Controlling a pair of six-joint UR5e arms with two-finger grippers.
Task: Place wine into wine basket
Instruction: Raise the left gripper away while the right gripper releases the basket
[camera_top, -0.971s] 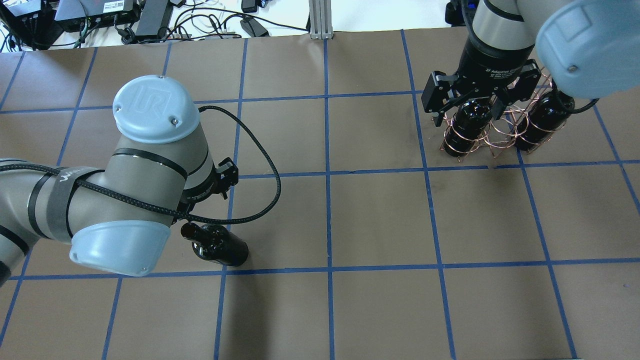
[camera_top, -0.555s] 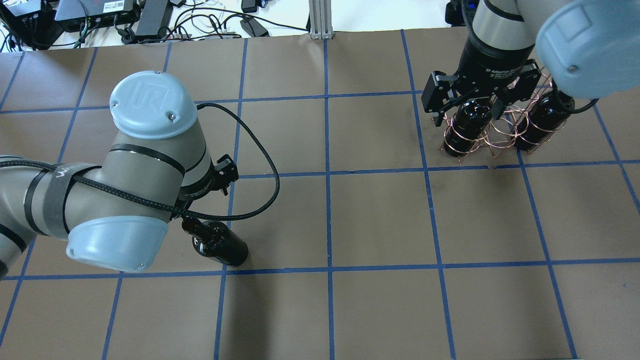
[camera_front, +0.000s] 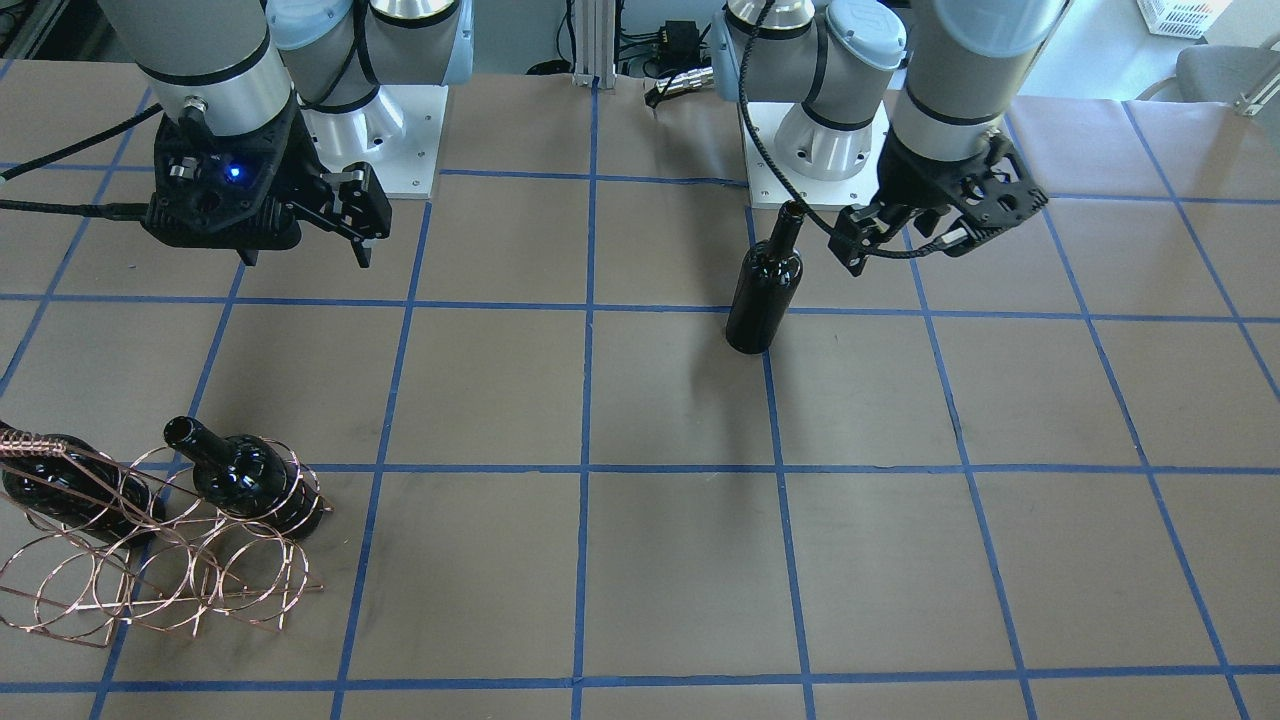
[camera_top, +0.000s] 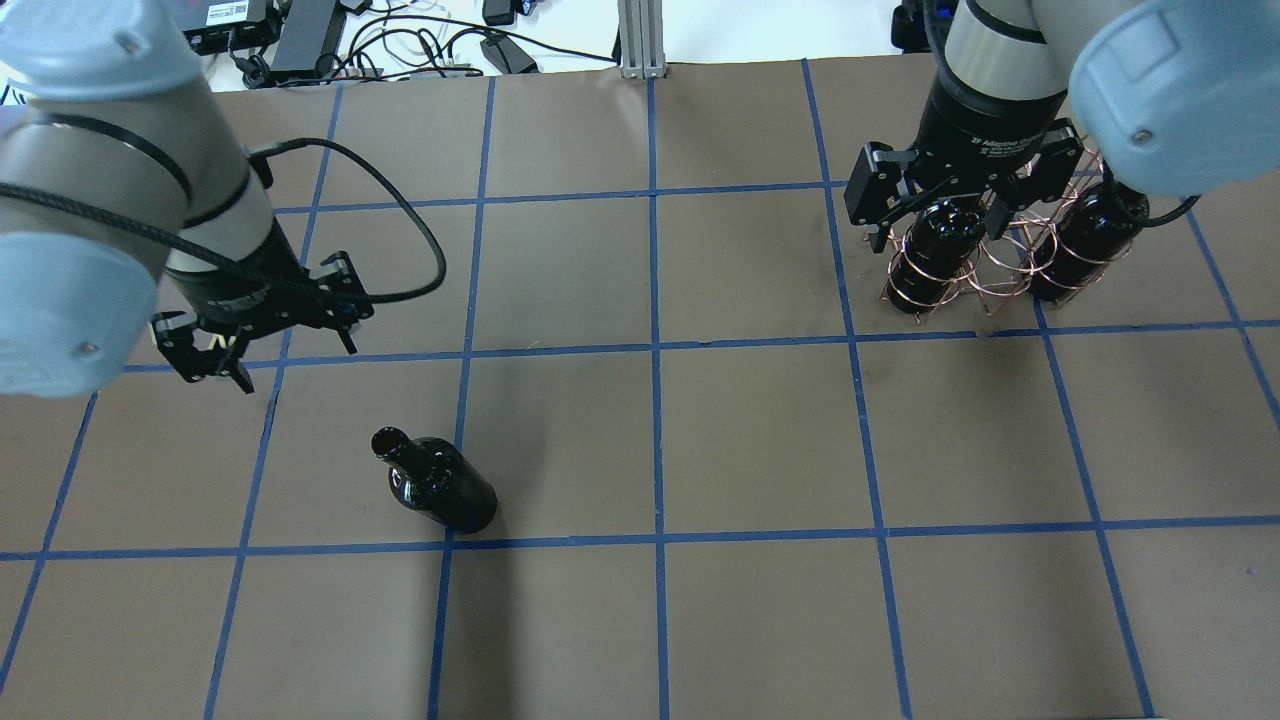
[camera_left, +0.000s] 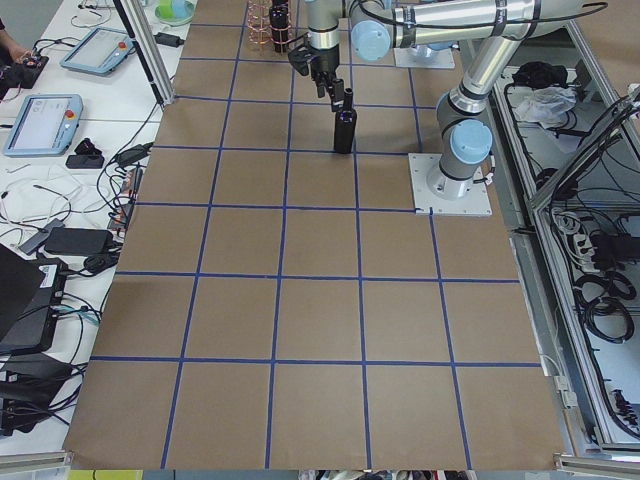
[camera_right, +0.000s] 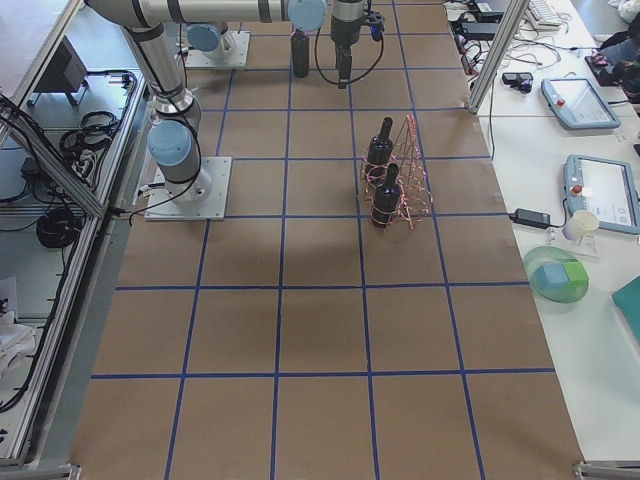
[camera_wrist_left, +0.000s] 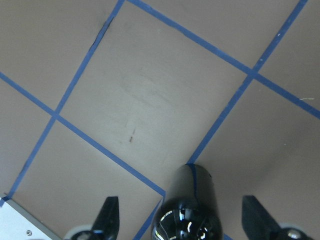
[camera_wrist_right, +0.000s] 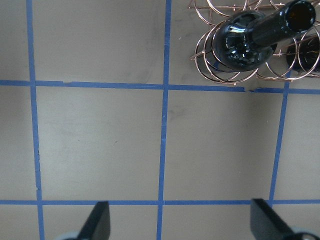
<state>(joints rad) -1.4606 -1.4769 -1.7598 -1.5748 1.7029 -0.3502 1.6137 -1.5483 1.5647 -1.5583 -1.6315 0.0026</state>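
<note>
1. the front-facing camera stands across the table (camera_front: 640, 400) from the robot and looks steeply down; the arm bases lie at its top edge.
2. the overhead camera looks from behind the robot, forward and down. it shares with the front view the lone wine bottle (camera_top: 440, 487) and the wine basket (camera_top: 995, 270), with the sides mirrored.
3. the two side cameras sit high at the table's ends, far off; each looks along the whole table, and both show the wine bottle and the wine basket.
4. the left wrist camera looks down, very near the wine bottle's shoulder.
5. the right wrist camera looks down from farther up — the wine basket is in its upper right corner.
</note>
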